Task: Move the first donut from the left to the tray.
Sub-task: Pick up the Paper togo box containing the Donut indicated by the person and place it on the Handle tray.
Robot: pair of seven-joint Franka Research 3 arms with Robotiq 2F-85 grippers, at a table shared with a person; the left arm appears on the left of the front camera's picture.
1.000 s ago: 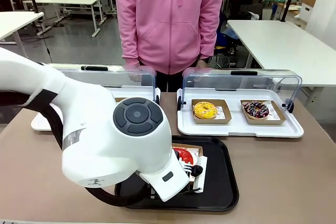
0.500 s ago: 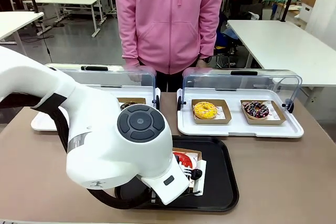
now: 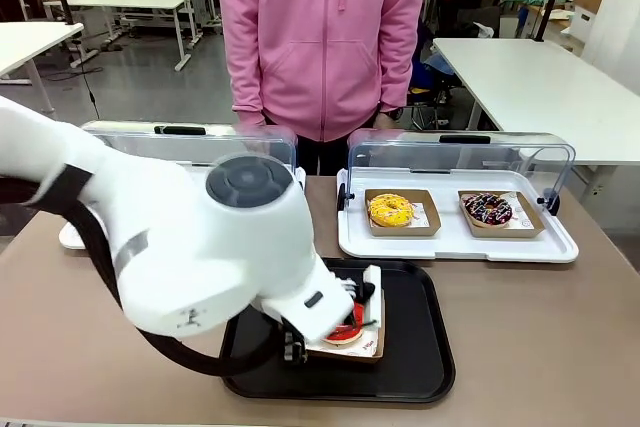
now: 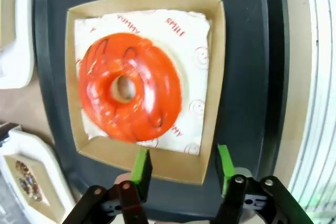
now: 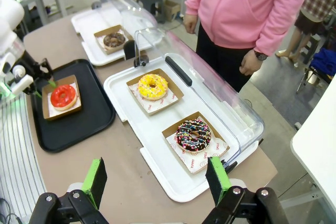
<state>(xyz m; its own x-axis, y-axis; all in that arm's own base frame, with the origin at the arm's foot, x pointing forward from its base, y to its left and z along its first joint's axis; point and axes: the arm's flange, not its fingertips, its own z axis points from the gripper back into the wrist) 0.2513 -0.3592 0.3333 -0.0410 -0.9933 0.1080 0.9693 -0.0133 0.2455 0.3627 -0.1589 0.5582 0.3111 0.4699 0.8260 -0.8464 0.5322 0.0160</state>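
Observation:
The red glazed donut (image 4: pixel 129 87) lies on white paper in its square brown cardboard holder (image 4: pixel 212 77), which rests flat on the black tray (image 4: pixel 247 51). My left gripper (image 4: pixel 182 169) hangs open just above the holder's near edge, one green pad on each side of that edge's left end and nothing between them. In the front view my left arm hides most of the donut (image 3: pixel 345 333) and part of the tray (image 3: pixel 415 347). From the right wrist the donut (image 5: pixel 63 96) shows on the tray (image 5: pixel 79 124). My right gripper (image 5: pixel 156 182) is open, high above the table's end.
Two white display trays with raised clear lids stand behind the black tray. The right one (image 3: pixel 455 243) holds a yellow donut (image 3: pixel 390 210) and a sprinkled chocolate donut (image 3: pixel 488 209); the other holds a brown donut (image 5: pixel 113 39). A person in a pink hoodie (image 3: pixel 320 37) stands at the far side.
My left arm's wrist has swung up and to the left over the tray. The donut's holder stays on the tray.

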